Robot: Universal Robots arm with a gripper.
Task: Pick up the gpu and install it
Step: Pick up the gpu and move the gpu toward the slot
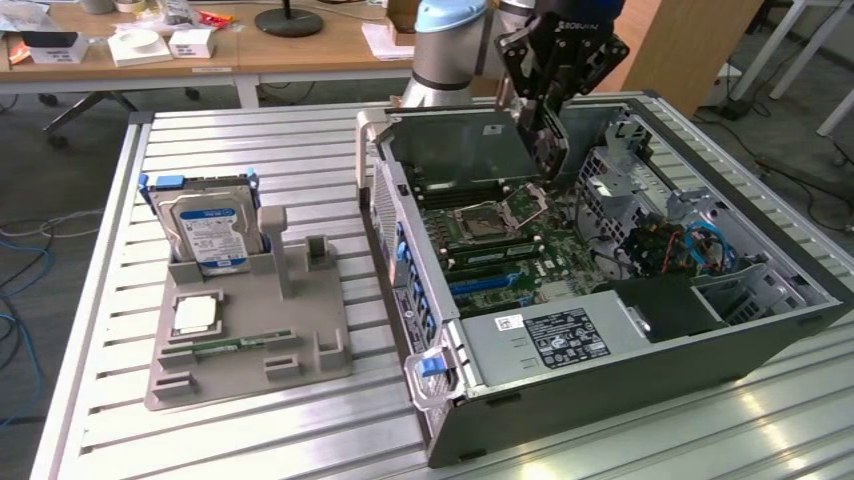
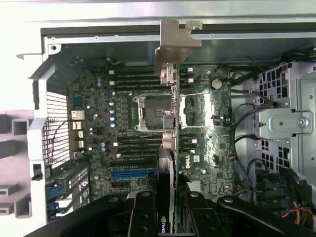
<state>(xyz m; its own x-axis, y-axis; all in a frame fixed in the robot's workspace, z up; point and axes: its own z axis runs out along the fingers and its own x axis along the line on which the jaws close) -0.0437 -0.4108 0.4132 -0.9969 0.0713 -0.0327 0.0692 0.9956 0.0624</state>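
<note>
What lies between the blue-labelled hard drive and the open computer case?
In the exterior view, the grey holder's upright posts stand there, then a bare strip of the slatted table.

**Arm (image 1: pixel 447 45) reaching down, gripper (image 1: pixel 547 135) closed**

The silver arm with its pale blue joint cap bends forward, and the wrist is turned downward. The black gripper points almost straight down. Its two fingers (image 2: pixel 143 212) seem to clamp the gpu (image 2: pixel 169 133) edge-on between them.

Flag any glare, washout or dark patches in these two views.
Exterior view: light glares off the table slats beside the computer case. Wrist view: the table outside the case is washed out white; the end effector holding the graphics card is dark.
</note>
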